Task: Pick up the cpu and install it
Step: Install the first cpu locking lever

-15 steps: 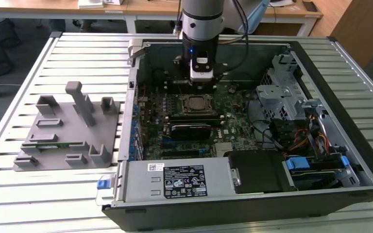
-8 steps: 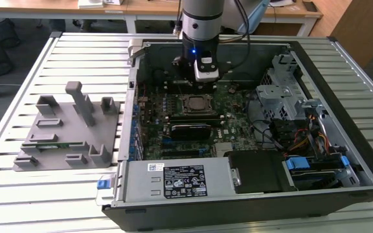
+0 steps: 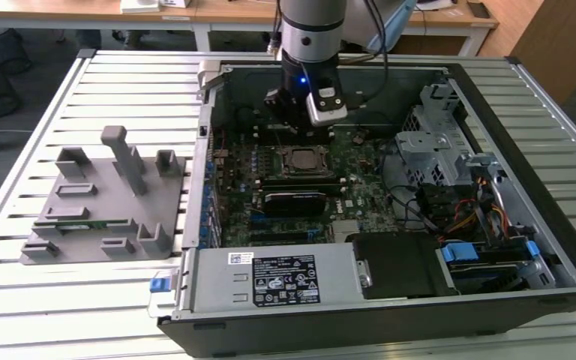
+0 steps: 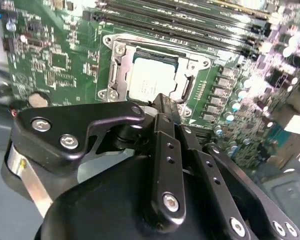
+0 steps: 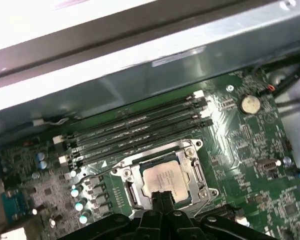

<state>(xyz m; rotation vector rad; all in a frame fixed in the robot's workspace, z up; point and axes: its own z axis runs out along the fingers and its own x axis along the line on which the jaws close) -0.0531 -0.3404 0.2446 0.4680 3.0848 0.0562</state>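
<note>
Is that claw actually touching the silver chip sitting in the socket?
Cannot tell. In both wrist views the gripper overlaps the near edge of the cpu, hiding any contact or gap.

cpu (image 5: 162,179) in socket (image 5: 197,169) on motherboard (image 5: 250,150), inside case (image 3: 368,330) on table (image 3: 68,300), fixture (image 3: 108,202) on the exterior view's left of case
</note>
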